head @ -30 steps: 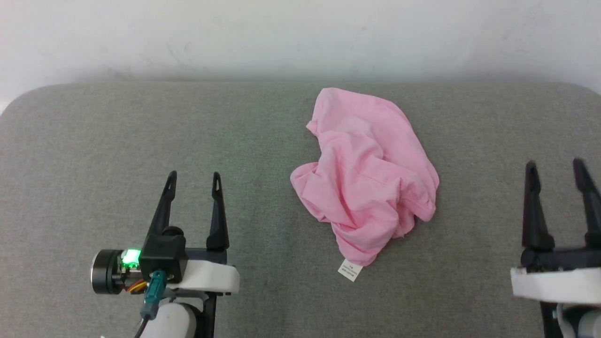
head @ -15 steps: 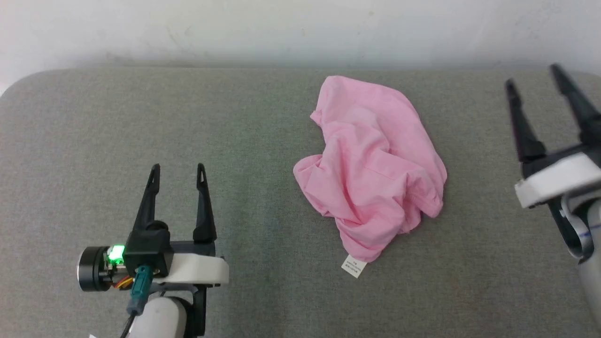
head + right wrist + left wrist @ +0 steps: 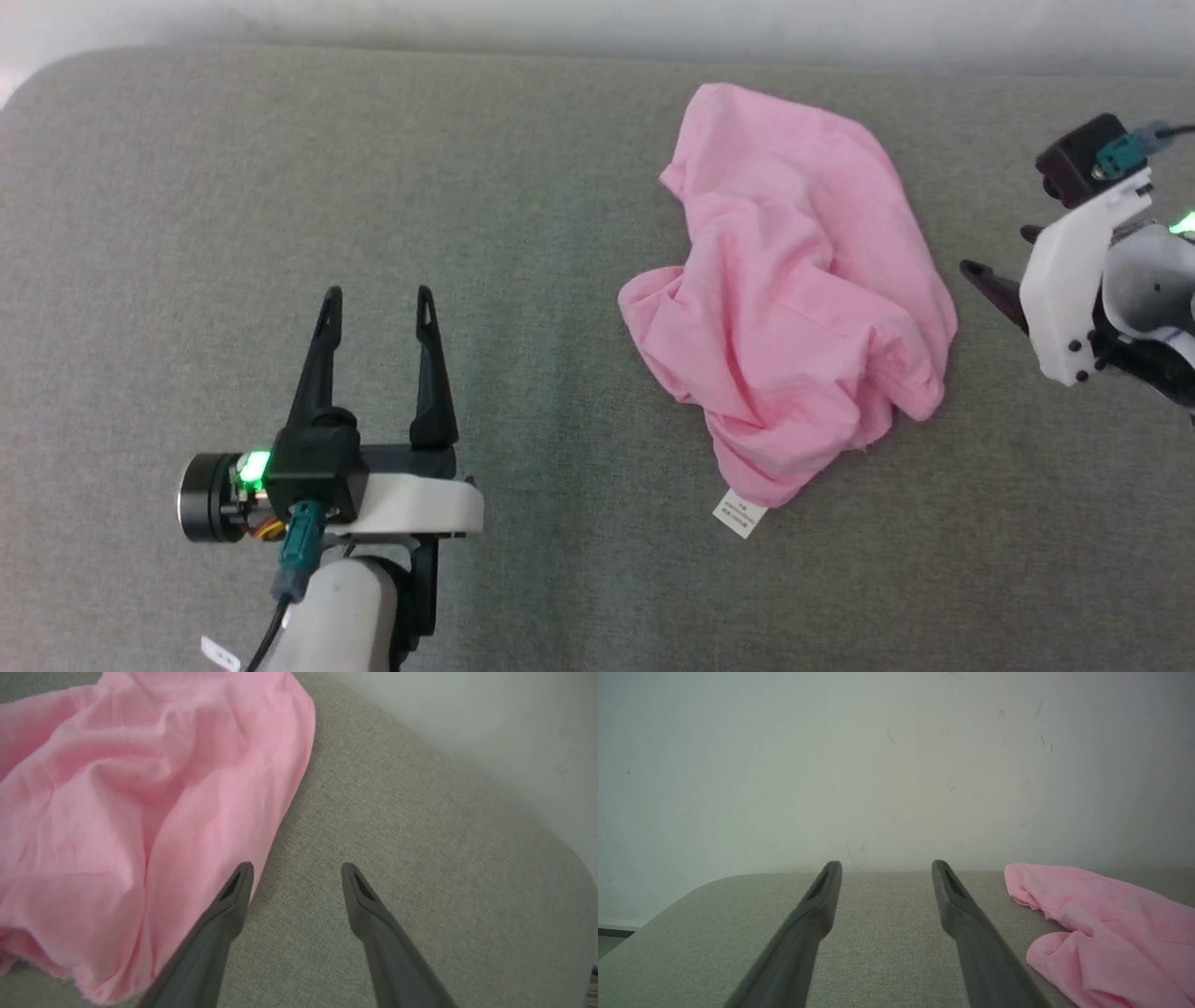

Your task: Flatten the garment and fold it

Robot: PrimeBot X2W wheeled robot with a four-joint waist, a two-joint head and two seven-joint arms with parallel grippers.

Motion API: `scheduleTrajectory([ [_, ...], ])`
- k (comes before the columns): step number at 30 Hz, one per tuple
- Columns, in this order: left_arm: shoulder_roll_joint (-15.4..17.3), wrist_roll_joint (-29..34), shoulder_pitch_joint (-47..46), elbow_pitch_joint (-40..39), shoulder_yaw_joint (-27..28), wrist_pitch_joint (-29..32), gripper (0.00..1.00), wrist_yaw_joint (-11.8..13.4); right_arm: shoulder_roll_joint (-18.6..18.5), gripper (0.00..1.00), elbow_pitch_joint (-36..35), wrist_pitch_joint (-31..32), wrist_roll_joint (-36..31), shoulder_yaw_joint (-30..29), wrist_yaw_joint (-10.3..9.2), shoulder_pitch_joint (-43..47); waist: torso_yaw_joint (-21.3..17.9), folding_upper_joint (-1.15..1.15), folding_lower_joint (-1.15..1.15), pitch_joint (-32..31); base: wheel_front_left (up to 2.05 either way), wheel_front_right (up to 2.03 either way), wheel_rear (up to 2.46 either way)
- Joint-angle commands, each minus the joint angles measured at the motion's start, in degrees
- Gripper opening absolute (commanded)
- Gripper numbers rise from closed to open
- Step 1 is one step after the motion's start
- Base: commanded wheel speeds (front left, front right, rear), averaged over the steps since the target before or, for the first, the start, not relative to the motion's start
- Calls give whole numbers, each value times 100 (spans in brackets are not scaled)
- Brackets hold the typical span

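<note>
The garment is a crumpled light-pink heap on the grey padded surface, right of centre, with its small white label sticking out at the near end. My left gripper stands open well to the garment's left, with nothing between its fingers; in the left wrist view the left gripper faces the wall and the garment lies to its right. My right gripper points left at the garment's right edge. In the right wrist view the right gripper is open, one fingertip over the garment's edge, the other over bare surface.
The grey padded surface has rounded far corners and ends at a white wall. Bare fabric stretches between my left gripper and the garment, and along the near side.
The head camera has tilted down, so the whole picture shifted. My right arm has come down and turned to point left at the garment's right edge. The garment lies unchanged.
</note>
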Motion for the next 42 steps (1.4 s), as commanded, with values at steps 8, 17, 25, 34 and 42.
scheduleTrajectory([
  [8, -121, 45, -282, 8, -91, -26, 100, -30, 264, 100, 717, 138, 598, 798, -11, -576, 404, 0, -1, 561, 0, 0, 0],
  [17, -156, 26, -286, 75, -73, -26, 100, 34, 273, 0, 1083, -33, 1040, 1855, -11, -586, 353, 0, -1, 561, 0, 0, 0],
  [25, -161, 99, -236, 113, -21, -26, 100, -21, -414, 0, 1121, -911, 1205, 1863, -11, -1293, 195, 0, -1, 366, 0, 0, 0],
  [34, -163, 167, -238, 88, -33, -26, 100, -78, -1001, 0, 2183, -776, 1473, 1811, -11, -1105, 222, 0, -1, 377, 0, 0, 0],
  [42, -126, 223, -170, 175, 19, -26, 100, -63, -602, 100, 2844, -1320, 1707, 1668, -11, -645, 93, 0, -1, 211, 0, 0, 0],
])
